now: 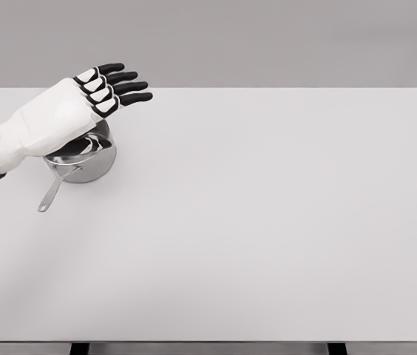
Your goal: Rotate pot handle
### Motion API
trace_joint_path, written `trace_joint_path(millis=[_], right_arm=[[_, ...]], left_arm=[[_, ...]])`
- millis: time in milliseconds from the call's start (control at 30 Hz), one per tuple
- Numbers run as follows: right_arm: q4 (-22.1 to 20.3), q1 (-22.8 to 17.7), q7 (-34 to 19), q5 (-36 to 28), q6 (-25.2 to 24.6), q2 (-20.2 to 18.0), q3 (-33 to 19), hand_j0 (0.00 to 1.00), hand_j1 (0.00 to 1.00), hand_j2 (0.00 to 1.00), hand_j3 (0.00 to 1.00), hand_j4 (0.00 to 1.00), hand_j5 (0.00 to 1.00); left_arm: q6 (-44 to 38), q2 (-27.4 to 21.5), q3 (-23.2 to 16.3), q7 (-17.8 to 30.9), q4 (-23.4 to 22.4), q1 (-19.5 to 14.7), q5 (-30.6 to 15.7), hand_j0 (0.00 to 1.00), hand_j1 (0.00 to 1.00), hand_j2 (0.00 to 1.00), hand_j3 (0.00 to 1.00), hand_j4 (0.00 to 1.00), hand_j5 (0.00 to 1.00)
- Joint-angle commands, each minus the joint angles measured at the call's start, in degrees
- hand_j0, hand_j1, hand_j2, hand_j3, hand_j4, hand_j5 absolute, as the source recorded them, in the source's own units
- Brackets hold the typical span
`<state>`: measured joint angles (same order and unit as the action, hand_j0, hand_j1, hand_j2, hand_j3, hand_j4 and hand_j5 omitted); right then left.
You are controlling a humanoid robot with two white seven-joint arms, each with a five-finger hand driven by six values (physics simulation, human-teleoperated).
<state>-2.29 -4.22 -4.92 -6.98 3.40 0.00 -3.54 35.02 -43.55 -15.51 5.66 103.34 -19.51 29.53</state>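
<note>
Head view shows a small metal pot (83,159) standing upright on the white bench (268,222), near the bench's left edge and toward its far side. Its slim handle (52,192) sticks out toward the near left, ending in a rounded tip that lies just above the bench surface. The pot's far and left rim is hidden behind the forearm.

Over the pot hangs the left robot hand (101,92), its white arm entering from the picture's left edge and angling up to the right. The palm faces down, and the four black-tipped fingers (131,86) stretch out straight, side by side, pointing right past the pot's far rim. They are apart from the pot and hold nothing; the dark thumb shows below the palm, over the pot. The hand is well away from the handle.

Two dark bench legs (79,347) show under the near edge.
</note>
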Motion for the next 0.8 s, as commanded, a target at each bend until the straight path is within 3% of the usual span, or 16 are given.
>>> trace_joint_path(millis=[0, 233, 433, 500, 667, 767], right_arm=[[-0.2, 0.0, -0.1, -0.3, 0.0, 0.0, -0.2, 1.0, 1.0, 1.0, 1.0, 1.0, 1.0], [0.0, 0.0, -0.1, 0.0, 0.0, 0.0, 0.0, 1.0, 1.0, 1.0, 1.0, 1.0, 1.0], [0.0, 0.0, 0.0, 0.0, 0.0, 0.0, 0.0, 1.0, 1.0, 1.0, 1.0, 1.0, 1.0], [0.0, 0.0, -0.1, 0.0, 0.0, 0.0, 0.0, 1.0, 1.0, 1.0, 1.0, 1.0, 1.0], [0.0, 0.0, 0.0, 0.0, 0.0, 0.0, 0.0, 1.0, 1.0, 1.0, 1.0, 1.0, 1.0], [0.0, 0.0, -0.1, 0.0, 0.0, 0.0, 0.0, 1.0, 1.0, 1.0, 1.0, 1.0, 1.0]], left_arm=[[0.0, 0.0, 0.0, 0.0, -0.1, 0.0, -0.3, 1.0, 1.0, 1.0, 1.0, 1.0, 1.0], [0.0, 0.0, 0.0, 0.0, -0.1, 1.6, -0.1, 1.0, 1.0, 1.0, 1.0, 1.0, 1.0], [0.0, 0.3, 0.1, 0.1, -0.1, 2.0, 3.1, 1.0, 1.0, 1.0, 1.0, 1.0, 1.0], [0.0, 2.8, 0.7, 0.1, -0.1, 2.3, 3.0, 1.0, 1.0, 1.0, 1.0, 1.0, 1.0], [0.0, 2.4, 1.1, 0.1, -0.1, 2.7, 2.5, 1.0, 1.0, 1.0, 1.0, 1.0, 1.0], [0.0, 3.1, 0.9, 2.6, -0.1, 5.0, 2.4, 1.0, 1.0, 1.0, 1.0, 1.0, 1.0]])
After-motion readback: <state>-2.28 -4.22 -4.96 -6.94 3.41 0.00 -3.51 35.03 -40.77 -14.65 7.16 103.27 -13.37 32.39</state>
